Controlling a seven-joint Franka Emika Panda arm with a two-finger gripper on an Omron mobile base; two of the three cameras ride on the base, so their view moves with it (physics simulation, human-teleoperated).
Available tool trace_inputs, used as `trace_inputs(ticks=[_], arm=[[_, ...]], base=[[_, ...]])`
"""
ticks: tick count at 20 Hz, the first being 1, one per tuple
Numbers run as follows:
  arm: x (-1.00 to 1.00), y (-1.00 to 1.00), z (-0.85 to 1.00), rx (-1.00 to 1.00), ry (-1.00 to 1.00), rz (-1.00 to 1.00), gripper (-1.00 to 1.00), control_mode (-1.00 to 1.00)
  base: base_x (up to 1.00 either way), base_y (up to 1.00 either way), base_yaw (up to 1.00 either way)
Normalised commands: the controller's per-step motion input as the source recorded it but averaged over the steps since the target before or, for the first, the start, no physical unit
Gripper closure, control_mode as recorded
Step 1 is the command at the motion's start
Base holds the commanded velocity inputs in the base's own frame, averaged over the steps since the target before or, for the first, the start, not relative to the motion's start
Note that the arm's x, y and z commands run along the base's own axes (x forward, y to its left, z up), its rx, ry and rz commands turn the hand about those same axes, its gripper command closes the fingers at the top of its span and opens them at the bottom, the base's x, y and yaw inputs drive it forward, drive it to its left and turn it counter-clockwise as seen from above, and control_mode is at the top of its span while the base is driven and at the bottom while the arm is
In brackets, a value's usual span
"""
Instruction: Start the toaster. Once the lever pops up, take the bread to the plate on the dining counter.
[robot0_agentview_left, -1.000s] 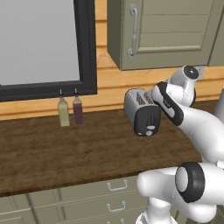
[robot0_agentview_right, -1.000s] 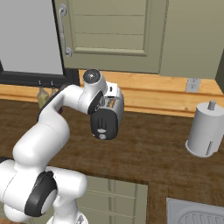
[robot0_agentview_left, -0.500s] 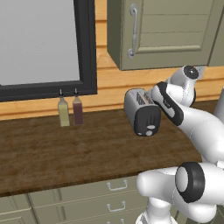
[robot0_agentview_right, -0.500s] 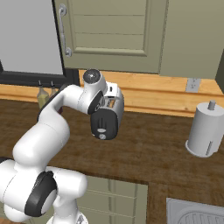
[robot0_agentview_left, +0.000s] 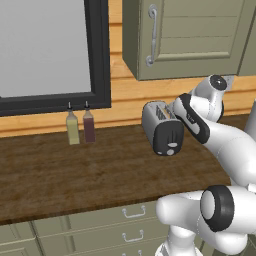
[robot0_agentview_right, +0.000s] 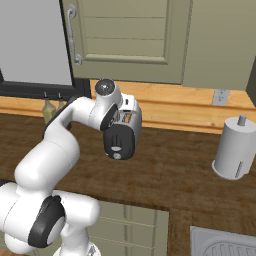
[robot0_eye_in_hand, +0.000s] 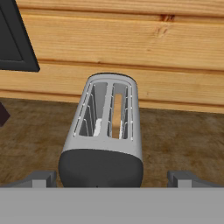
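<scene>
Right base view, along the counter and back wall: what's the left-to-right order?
Two bottles → toaster → wall outlet → paper towel roll.

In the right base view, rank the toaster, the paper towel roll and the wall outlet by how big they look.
1. Toaster and paper towel roll: they look much alike in size, and the toaster stands a little farther from the camera and is partly hidden by the arm, so I won't rank them.
2. Wall outlet: clearly the smallest.

White arm (robot0_agentview_right: 75, 117) forward, jaws wide apart.
</scene>
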Motion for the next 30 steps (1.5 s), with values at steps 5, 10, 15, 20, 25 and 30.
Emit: trace_inputs(ticks=[5, 10, 15, 20, 25, 30], arm=[[0.0, 0.0, 0.0, 0.0, 0.0, 0.0, -1.0, -1.0], [0.0, 0.0, 0.0, 0.0, 0.0, 0.0, -1.0, -1.0], [0.0, 0.0, 0.0, 0.0, 0.0, 0.0, -1.0, -1.0], [0.0, 0.0, 0.0, 0.0, 0.0, 0.0, -1.0, -1.0], [0.0, 0.0, 0.0, 0.0, 0.0, 0.0, -1.0, -1.0], [0.0, 0.0, 0.0, 0.0, 0.0, 0.0, -1.0, -1.0]], base=[[0.0, 0.0, 0.0], [0.0, 0.0, 0.0], [0.0, 0.0, 0.0], [0.0, 0.0, 0.0], [0.0, 0.0, 0.0], [0.0, 0.0, 0.0]])
